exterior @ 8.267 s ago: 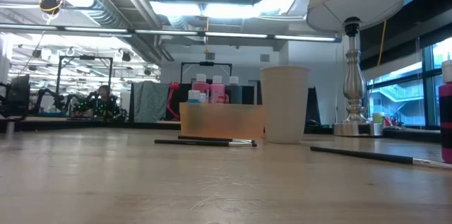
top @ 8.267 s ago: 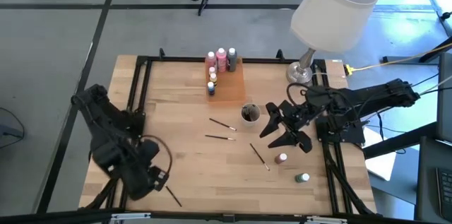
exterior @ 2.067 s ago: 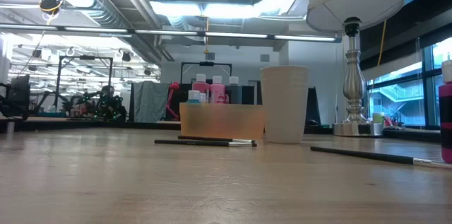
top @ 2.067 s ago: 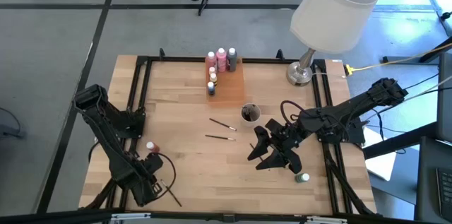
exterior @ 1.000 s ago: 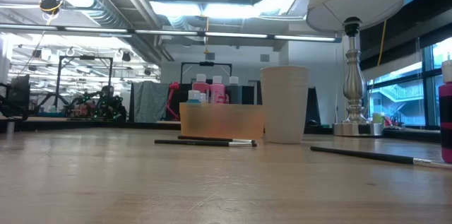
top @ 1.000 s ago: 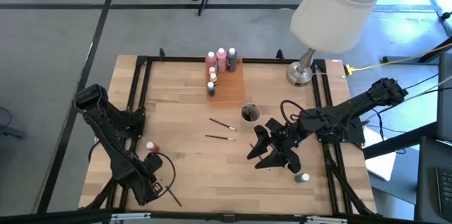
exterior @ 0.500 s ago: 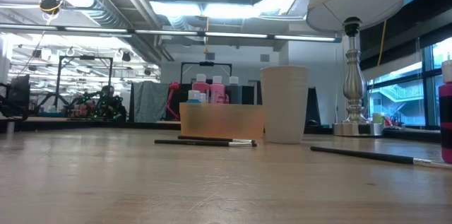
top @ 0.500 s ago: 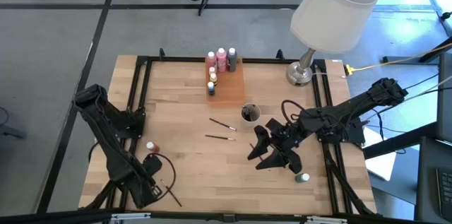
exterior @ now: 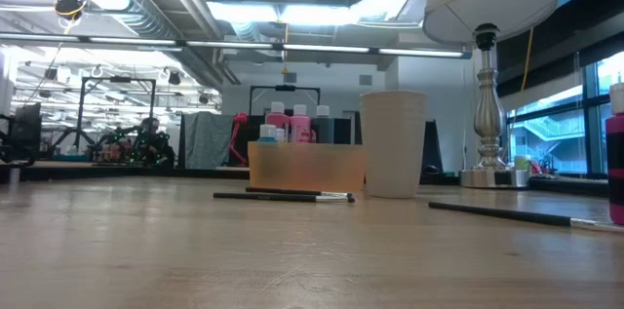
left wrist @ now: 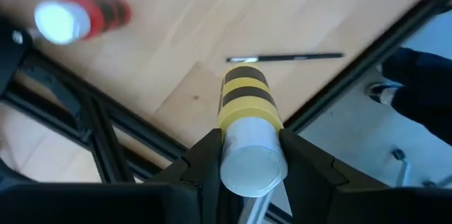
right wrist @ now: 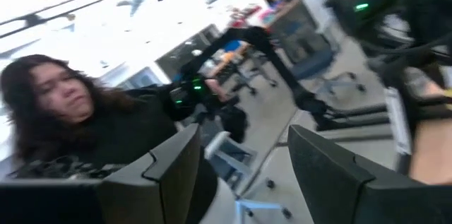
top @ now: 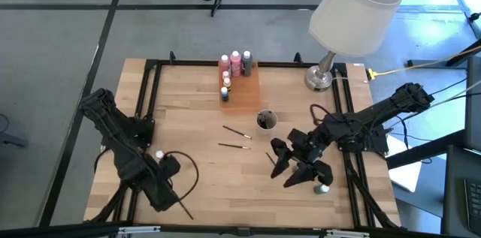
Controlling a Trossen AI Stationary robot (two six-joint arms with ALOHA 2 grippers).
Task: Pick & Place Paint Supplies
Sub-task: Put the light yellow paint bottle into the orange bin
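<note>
Left gripper (left wrist: 248, 164) at near-left table corner, clamped on a yellow bottle (left wrist: 249, 121) (black stripes, white cap). Red bottle (left wrist: 81, 18) and a brush (left wrist: 284, 58) lying close by. Right gripper (top: 301, 169) near right, fingers spread, empty, beside green bottle (top: 322, 189). Other bottles in orange tray (top: 242, 89), far centre.

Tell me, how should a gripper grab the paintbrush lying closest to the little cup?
Take the paintbrush by the middle of its dark handle, straight down from above, fingers either side. It lies flat on the table, thin and long, so a sideways approach would probably just push it along.
</note>
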